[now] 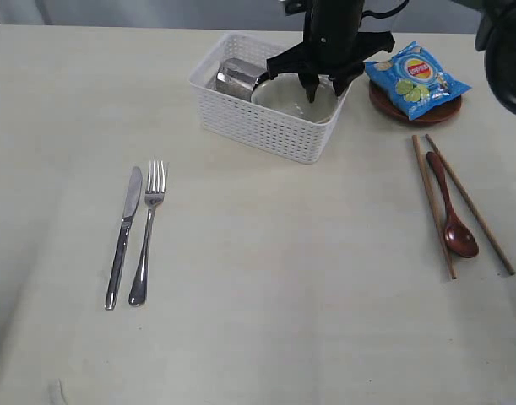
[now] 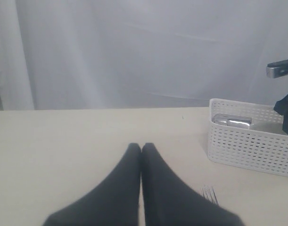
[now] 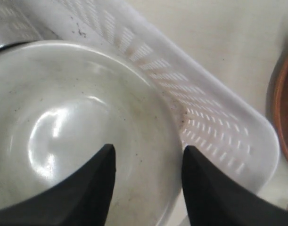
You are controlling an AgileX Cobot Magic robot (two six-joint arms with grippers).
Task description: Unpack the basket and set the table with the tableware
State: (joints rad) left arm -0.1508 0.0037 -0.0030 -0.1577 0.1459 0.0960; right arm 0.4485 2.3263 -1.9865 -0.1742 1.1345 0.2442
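With my right gripper spread over the bowl rim, a shallow pinch could drop it back into the basket.

The cream table carries a white basket at the back, near the middle. On the left a knife and fork lie side by side. On the right a spoon lies between two chopsticks, perhaps touching one. A brown plate sits near the basket's right end.
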